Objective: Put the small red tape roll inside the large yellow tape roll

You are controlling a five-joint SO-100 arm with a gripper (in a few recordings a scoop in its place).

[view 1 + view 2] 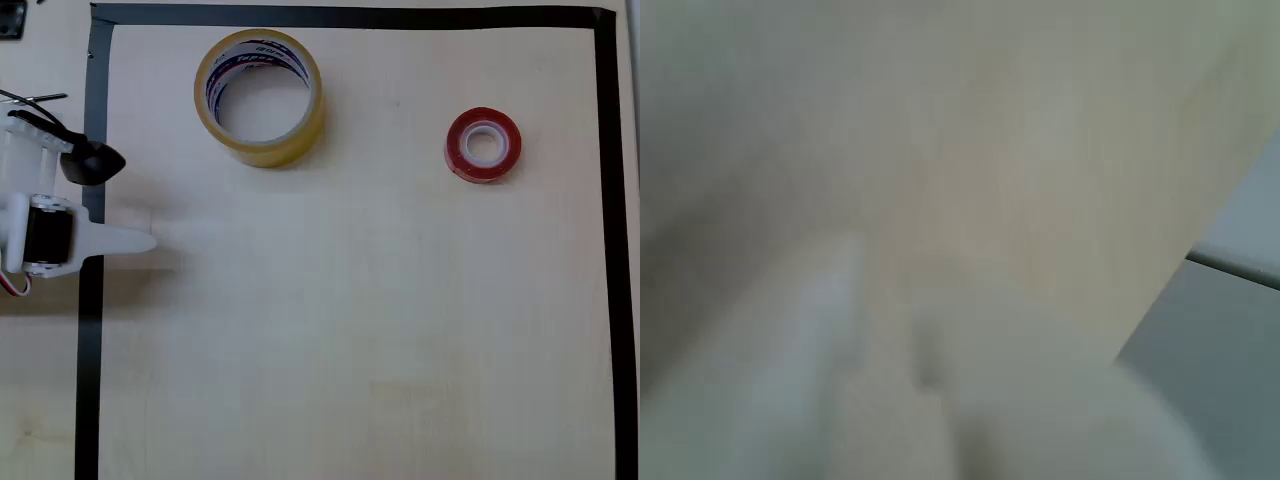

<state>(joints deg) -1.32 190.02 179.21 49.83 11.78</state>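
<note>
Item 1, red roll [483,144]: lies flat on the table in the overhead view, white core up, hole open to the sky. Nothing touches it. Lying flat suits me, I judge: the rim offers itself to a pinch from above, one finger in the hole and one outside.

Item 2, yellow roll [259,96]: well apart from the red roll, to its left and a little higher in the overhead view. Also flat, printed core facing inward, its opening bare. It looks wide enough to take the red roll, and being flat it needs no turning first.

Item 3, table [350,330]: pale wood, bare between the two rolls, so I judge the carry from the red roll leftward has a clean path.

Item 4, black tape border [604,250]: frames the work area; its right strip runs near the red roll, on the side away from the yellow one.

Item 5, my claw [140,242]: far left of the red roll, beyond the yellow roll, at the border's left strip. It holds nothing. How far it is parted, if at all, I cannot tell; the wrist view is blurred. Task not yet begun.
</note>
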